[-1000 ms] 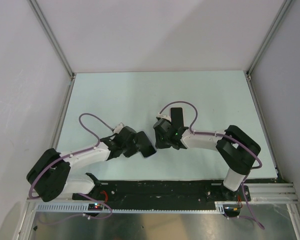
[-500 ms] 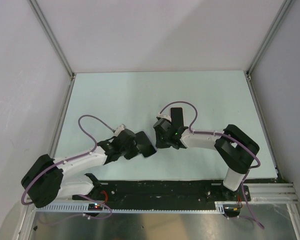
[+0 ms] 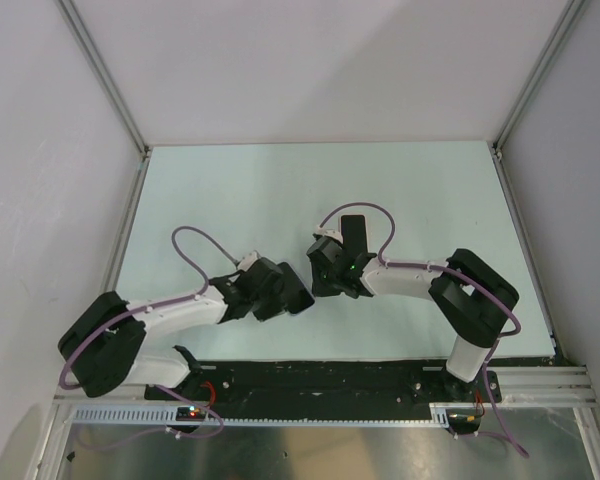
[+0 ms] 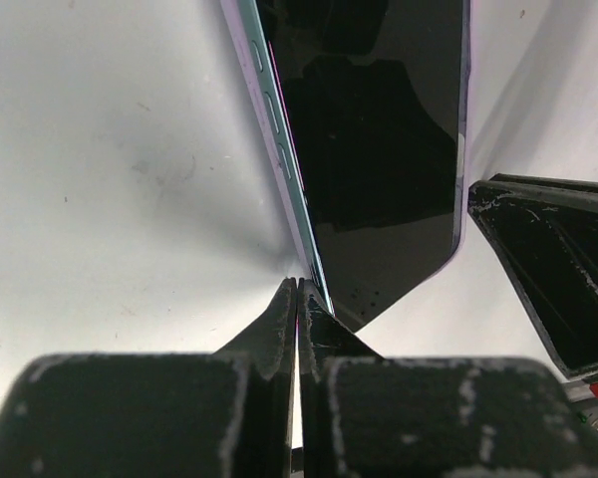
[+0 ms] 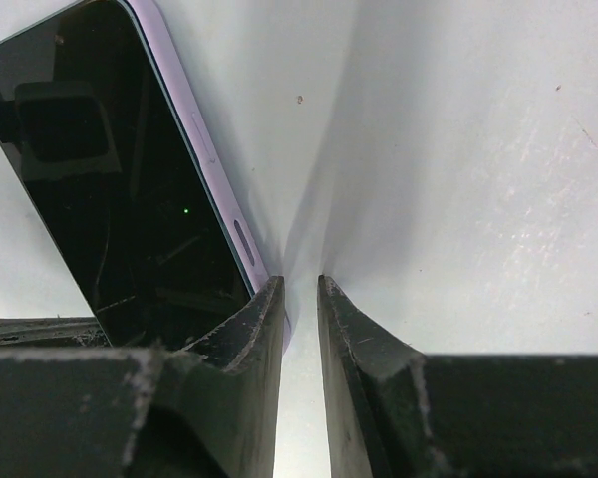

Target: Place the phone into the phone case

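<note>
Just ahead of the left claw [image 4: 297, 299], whose fingers are pressed together on nothing, lies the phone [image 4: 379, 129]; this arm has swung nearer over the past second. Right claw [image 5: 299, 299], nearly closed, empty, sits at the phone's opposite long side. Case: not discernible.

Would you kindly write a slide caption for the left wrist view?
Left pincer, fingers closed together, at the corner of the dark-screened phone on the white table.
</note>
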